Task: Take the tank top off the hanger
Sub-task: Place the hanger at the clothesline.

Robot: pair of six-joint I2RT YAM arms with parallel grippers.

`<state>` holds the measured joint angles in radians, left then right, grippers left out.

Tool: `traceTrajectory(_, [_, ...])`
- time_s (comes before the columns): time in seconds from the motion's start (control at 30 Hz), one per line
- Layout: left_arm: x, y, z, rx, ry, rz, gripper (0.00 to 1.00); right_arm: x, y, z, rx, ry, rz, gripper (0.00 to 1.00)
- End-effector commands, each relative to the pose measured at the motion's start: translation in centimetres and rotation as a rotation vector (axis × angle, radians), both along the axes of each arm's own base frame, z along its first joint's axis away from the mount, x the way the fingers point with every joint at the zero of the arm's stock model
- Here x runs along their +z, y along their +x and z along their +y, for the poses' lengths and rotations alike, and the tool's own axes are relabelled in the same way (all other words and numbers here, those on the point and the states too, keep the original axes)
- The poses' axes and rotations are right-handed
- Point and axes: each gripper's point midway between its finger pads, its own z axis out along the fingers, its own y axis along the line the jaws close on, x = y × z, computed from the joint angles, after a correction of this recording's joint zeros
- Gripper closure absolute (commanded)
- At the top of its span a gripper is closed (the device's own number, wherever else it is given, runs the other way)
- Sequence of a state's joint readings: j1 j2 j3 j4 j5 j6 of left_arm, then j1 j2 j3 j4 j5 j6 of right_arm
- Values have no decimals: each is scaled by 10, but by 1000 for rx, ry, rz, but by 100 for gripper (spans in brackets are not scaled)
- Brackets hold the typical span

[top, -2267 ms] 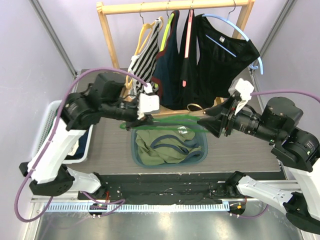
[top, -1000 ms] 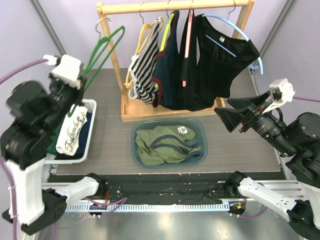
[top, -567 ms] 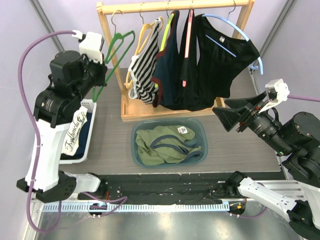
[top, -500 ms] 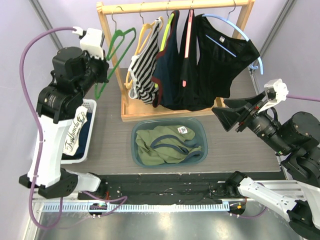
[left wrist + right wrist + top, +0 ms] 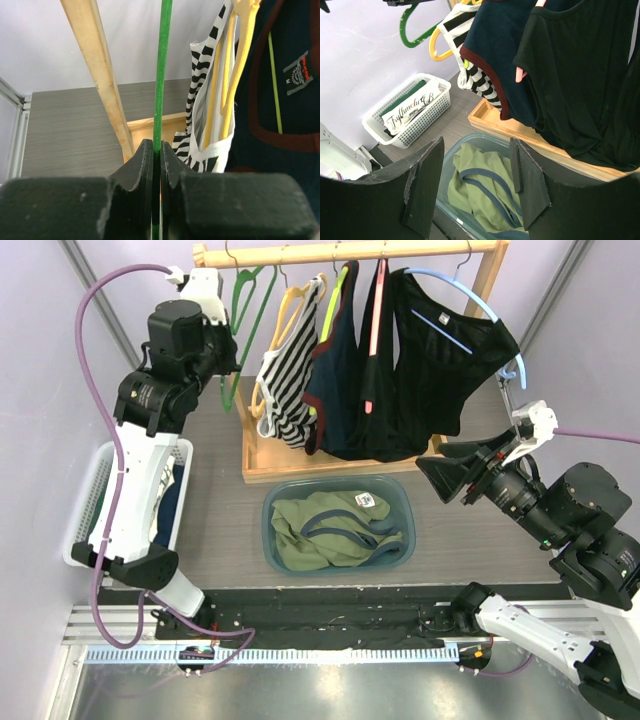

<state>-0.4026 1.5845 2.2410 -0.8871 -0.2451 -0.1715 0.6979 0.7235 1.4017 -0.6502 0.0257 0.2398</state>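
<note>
- We are seeing the left gripper (image 5: 156, 150) pressing its fingers (image 5: 142, 165) together on the thin shaft of the green hanger (image 5: 162, 75), which is running straight up out of the jaws in the left wrist view.
- The green hanger is carrying no garment. It is hanging up at the far left end of the wooden rack (image 5: 300, 253), just right of the rack's left post. We cannot tell whether its hook is resting on the rod.
- Just right of that hanger, a striped top (image 5: 285, 370) is hanging on a yellow hanger (image 5: 235, 60), and a navy top (image 5: 335, 370) and a black top (image 5: 440, 360) are hanging further right along the rod.
- The right gripper (image 5: 476, 150) is holding its fingers (image 5: 424, 190) apart with nothing between them. It is hovering over the right side of the table (image 5: 220, 530) and pointing left.
- The tank top (image 5: 330, 530), olive with dark blue trim, is lying crumpled in the bin (image 5: 409, 525) at the middle of the table, near of the rack's base.
- The tank top is sitting well apart from both pairs of fingers: below and to the left of the right gripper, and far below and nearer than the left gripper.
- A white basket (image 5: 82, 512) is sitting at the left edge of the table with folded clothes inside.
</note>
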Motion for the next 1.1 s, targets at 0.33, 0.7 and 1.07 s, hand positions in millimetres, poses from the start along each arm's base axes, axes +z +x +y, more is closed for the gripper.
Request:
traceTrajectory(0.33, [24, 1, 13, 76, -80, -81, 100, 8, 1, -1, -10, 55, -34, 39])
traceTrajectory(0.7, [13, -16, 16, 64, -86, -51, 100, 12, -1, 1, 8, 69, -41, 40])
traceTrajectory(1.07, [-5, -7, 7, 27, -61, -10, 83, 12, -6, -6, -9, 72, -46, 39])
